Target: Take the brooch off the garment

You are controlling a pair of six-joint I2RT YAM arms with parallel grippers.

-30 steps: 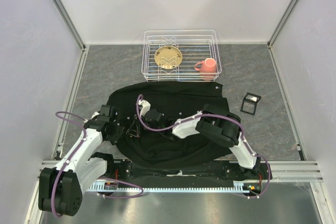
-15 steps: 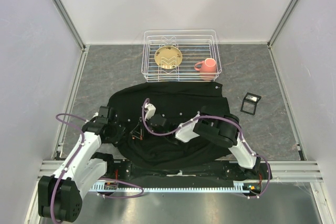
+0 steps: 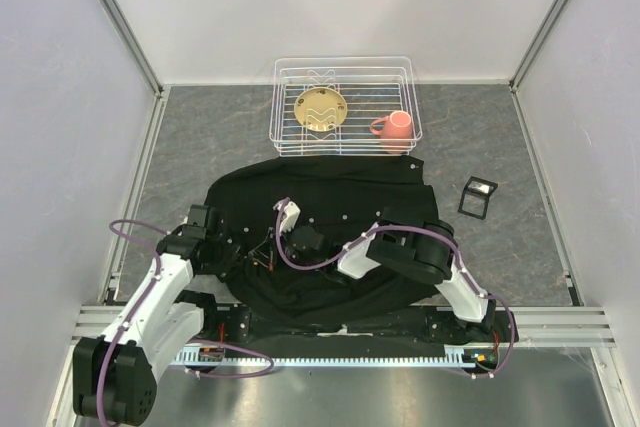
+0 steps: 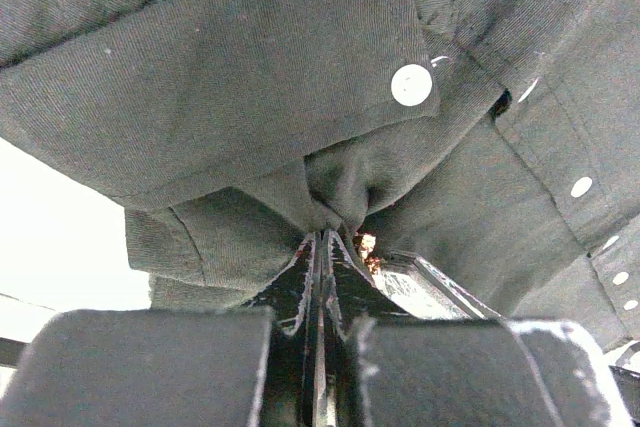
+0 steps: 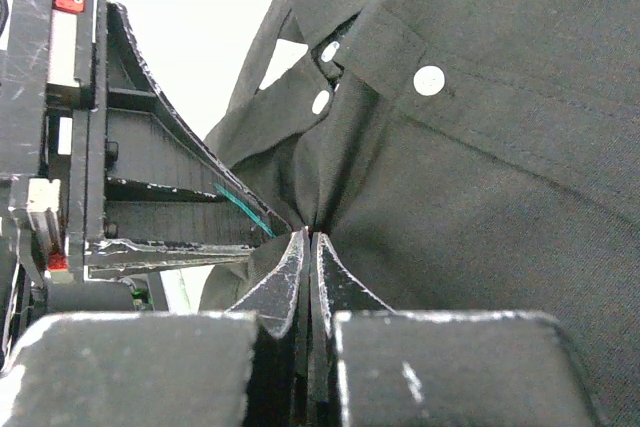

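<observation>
Nearest, a metal rail runs along the table's near edge, just this side of the garment, with both arm bases bolted by it. The table is grey and stone-patterned, showing on every side of the garment but the near one. The garment lies bunched in the near middle of it. Right of the garment, apart from it, sits a small black frame. Beyond the garment stands a white wire rack, holding a golden plate and a pink mug. Pale walls close in the far side and both flanks.

Over the garment's near left part, the 2 claws meet tip to tip. The left gripper has its fingers pressed together on a puckered fold of the black cloth. The right gripper likewise pinches a gathered peak of cloth between closed fingers. From above, the arms hide that spot.

We cannot pick out the brooch with any certainty. A tiny golden-red speck sits just beside the left fingertips, but it is too small and blurred for us to say what it is.

The garment is soft black cloth with fine ribbing, folded over itself. Small round white buttons dot its plackets, and seams run beside them.
</observation>
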